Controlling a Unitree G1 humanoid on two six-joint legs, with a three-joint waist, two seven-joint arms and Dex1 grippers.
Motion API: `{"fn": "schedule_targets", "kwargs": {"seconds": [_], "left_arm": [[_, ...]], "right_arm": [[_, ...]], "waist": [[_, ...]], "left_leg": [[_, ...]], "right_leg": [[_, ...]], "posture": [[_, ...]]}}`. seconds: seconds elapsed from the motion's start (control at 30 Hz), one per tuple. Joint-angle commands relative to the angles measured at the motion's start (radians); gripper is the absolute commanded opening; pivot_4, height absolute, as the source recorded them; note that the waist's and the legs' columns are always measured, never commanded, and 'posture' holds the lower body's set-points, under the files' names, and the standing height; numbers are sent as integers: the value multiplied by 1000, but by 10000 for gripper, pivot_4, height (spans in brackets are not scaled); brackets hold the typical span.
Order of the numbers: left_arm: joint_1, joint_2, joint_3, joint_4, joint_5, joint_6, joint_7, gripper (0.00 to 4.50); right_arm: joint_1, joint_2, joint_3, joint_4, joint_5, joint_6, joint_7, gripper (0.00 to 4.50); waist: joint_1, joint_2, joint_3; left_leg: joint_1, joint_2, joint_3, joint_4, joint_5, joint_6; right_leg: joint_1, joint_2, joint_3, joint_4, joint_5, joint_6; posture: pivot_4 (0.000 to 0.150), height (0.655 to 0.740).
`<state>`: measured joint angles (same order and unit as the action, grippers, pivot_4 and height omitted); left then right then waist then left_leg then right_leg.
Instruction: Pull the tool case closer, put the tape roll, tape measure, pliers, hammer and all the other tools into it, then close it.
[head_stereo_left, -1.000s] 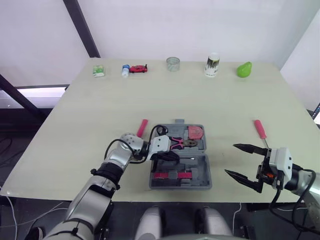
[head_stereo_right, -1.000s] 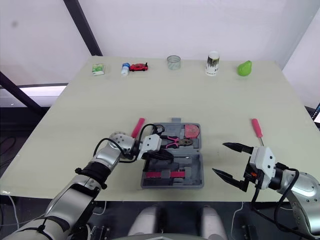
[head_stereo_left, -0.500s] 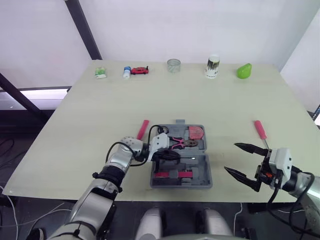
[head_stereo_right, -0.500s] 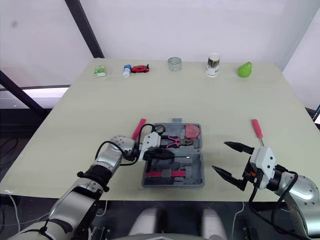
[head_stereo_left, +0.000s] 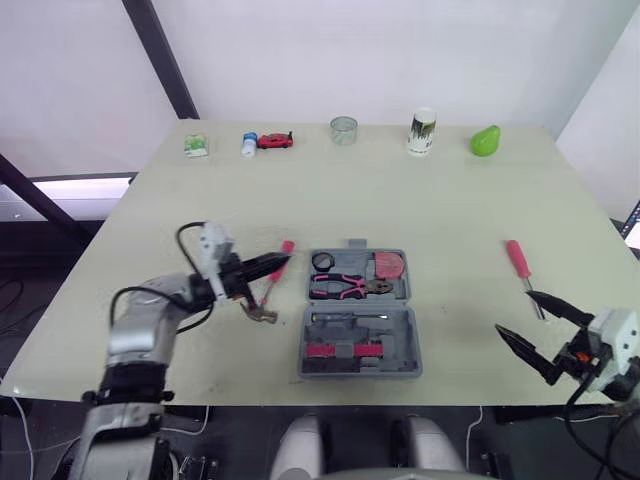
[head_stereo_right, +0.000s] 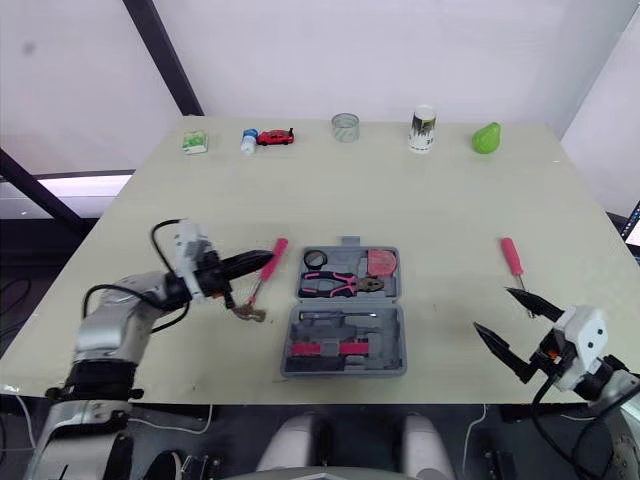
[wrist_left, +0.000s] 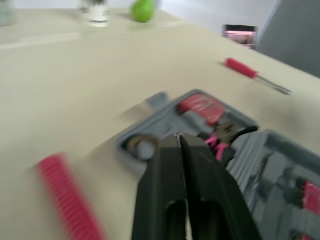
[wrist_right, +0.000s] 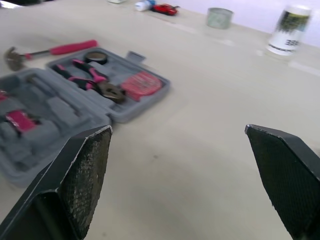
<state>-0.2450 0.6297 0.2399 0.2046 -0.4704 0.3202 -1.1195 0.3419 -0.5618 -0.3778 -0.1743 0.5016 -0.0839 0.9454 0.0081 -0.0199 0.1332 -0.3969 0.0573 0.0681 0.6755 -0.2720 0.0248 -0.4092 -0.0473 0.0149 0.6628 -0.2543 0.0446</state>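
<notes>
left gripper (head_stereo_left: 278, 261) fingers pressed together, empty, by hammer (wrist_right: 65, 48) handle, left of centre | right gripper (head_stereo_left: 513, 312) fingers spread, lower right, below screwdriver (head_stereo_left: 518, 258) | tool case (head_stereo_left: 405, 325) open mid-frame, holding pliers (head_stereo_left: 345, 288), tape roll (head_stereo_left: 322, 262), tape measure (head_stereo_left: 390, 266) | step: packing leftover tools; next likely: part fingers, grip hammer | left wrist view confirms closed fingers; head views place the screwdriver

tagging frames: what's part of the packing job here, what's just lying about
Job: open grey plastic tool case, pink-handled pliers, black tape roll, red tape measure, red-handled hammer, red-handled screwdriver.
Lying about: green pear, printed cup, clear glass, red toy car, small bottle, green packet.
</notes>
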Motion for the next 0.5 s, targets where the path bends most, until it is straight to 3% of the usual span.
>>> {"fn": "schedule_targets", "kwargs": {"seconds": [0.03, 0.2, 0.23, 0.27, 0.5], "left_arm": [[158, 61, 127, -110, -54, 24, 6, 16595], [327, 61, 253, -164, -70, -1, 73, 35669], [362, 57, 279, -165, -71, -15, 78, 41568], [396, 50, 308, -164, -74, -25, 87, 44117], [553, 13, 410, -137, -66, -93, 139, 44807]], "right_arm": [[8, -4, -76, 84, 9, -62, 12, 45000], [1, -3, -154, 211, 39, -83, 6, 45000], [7, -3, -171, 239, 42, -89, 9, 45000], [14, -3, -190, 265, 47, -89, 9, 45000], [70, -8, -271, 369, 68, -100, 31, 45000]], "waist": [[-4, 0, 1], [3, 0, 1], [4, 0, 1], [3, 0, 1], [3, 0, 1]], "left_leg": [[0, 0, 1, -1, 0, 0], [1, 0, 2, -3, 0, 0], [1, 0, 3, -3, 0, 0], [1, 0, 3, -3, 0, 0], [3, 0, 4, -5, 0, 0]], "right_leg": [[0, 0, 1, 0, 0, 0], [0, -2, 1, -1, -2, -3], [0, -2, 1, -1, -2, -3], [0, -2, 1, -1, -2, -4], [0, -2, 2, -1, -2, -4]], "posture": [[1500, 7400], [1500, 7400], [1500, 7400], [1500, 7400], [1500, 7400]]}}
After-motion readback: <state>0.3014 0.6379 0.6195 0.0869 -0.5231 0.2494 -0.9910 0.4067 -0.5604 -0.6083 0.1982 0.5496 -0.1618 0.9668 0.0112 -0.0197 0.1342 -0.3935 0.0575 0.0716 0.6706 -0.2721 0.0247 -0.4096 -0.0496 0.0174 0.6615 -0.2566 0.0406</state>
